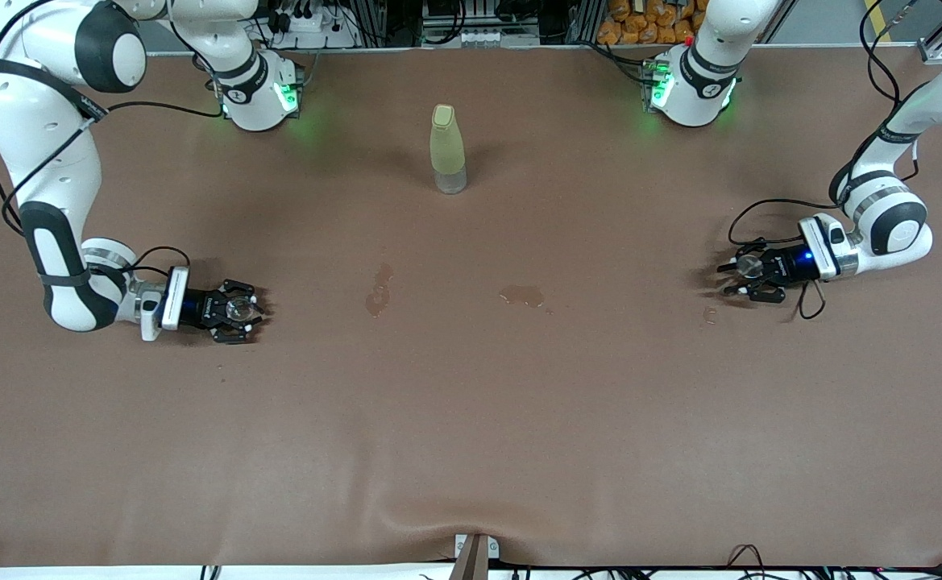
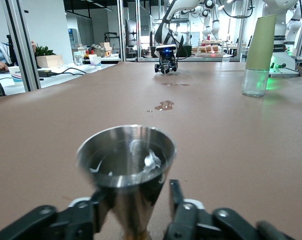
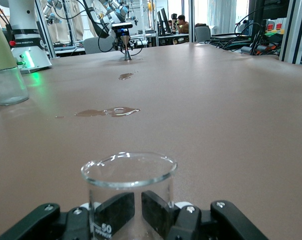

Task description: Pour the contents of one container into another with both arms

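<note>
**Two vessels at opposite ends of the worktop, a claw at each**

The left claw point(image 1: 749, 278) sits low at the left arm's end of the worktop point(image 1: 471, 419), its fingers standing partly apart on either side of the stem of an upright steel jigger point(image 2: 125, 175); whether they press the stem cannot be told. The right claw point(image 1: 238, 310) sits low at the right arm's end, closed on an upright glass beaker point(image 3: 128, 192). The two vessels are well apart, on about one line along the worktop's length, each claw pointing toward the other. A capped bottle point(image 1: 448, 149) stands near the middle, closer to the arms' bases, off that line. Between the claws lie only small puddles point(image 1: 523, 296), so the central stretch gives open room to bring both vessels together. Pouring would probably call for a firm hold on the jigger first.
</note>
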Robot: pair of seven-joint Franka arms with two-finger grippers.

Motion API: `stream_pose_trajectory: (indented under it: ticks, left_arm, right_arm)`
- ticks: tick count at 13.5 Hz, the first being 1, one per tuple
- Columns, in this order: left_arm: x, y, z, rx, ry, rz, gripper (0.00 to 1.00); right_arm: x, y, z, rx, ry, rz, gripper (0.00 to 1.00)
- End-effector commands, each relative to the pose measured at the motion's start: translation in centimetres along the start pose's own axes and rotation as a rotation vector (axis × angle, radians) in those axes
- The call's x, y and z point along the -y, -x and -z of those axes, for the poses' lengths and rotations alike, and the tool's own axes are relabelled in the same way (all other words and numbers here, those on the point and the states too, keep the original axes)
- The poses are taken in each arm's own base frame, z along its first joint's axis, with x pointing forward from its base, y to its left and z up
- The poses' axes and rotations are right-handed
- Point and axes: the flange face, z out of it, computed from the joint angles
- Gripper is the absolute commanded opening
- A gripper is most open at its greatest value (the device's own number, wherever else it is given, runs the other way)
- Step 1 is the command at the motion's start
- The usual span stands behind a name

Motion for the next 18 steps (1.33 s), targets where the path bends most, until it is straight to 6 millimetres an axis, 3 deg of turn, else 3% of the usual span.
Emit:
stream_pose_trajectory:
  ticks: [1, 2, 3, 4, 5, 7, 11, 13, 15, 18]
  left_arm:
    - [0.2, 0.0, 0.3, -0.010, 0.022, -0.013, 0.68]
    - [0.2, 0.0, 0.5, -0.012, 0.022, -0.011, 0.76]
    - [0.1, 0.1, 0.7, -0.014, 0.021, -0.005, 0.94]
    - [-0.2, 0.5, 1.6, 0.003, 0.017, 0.001, 1.00]
    - [-0.1, 0.6, 2.0, 0.015, 0.020, -0.002, 1.00]
    - [-0.1, 0.8, 3.1, 0.031, 0.011, -0.003, 1.00]
    - [0.2, 0.4, 6.7, 0.116, 0.020, 0.066, 1.00]
    - [1.1, -1.3, 9.8, 0.188, 0.017, 0.101, 1.00]
    - [2.1, -3.4, 11.9, 0.252, 0.039, 0.122, 1.00]
    - [3.9, -7.9, 15.5, 0.384, 0.033, 0.146, 1.00]
  right_arm:
    - [-0.5, 0.1, 0.0, 0.006, 0.004, 0.013, 0.00]
    - [-0.5, 0.1, -0.1, 0.005, 0.003, 0.012, 0.00]
    - [-0.5, 0.1, -0.1, 0.008, 0.004, 0.010, 0.14]
    - [-0.5, 0.1, -0.1, 0.009, 0.003, 0.011, 0.35]
    - [-0.5, 0.1, -0.1, 0.010, 0.004, 0.008, 0.53]
    - [-0.6, 0.0, -0.1, 0.011, 0.005, 0.008, 0.73]
    - [-0.9, -0.3, 0.1, 0.012, 0.007, 0.017, 0.91]
    - [-1.1, -0.5, 0.2, 0.012, 0.010, 0.022, 1.00]
    - [-1.3, -0.9, 0.6, 0.017, 0.014, 0.036, 1.00]
    - [-1.9, -1.9, 3.3, 0.061, 0.051, 0.046, 1.00]
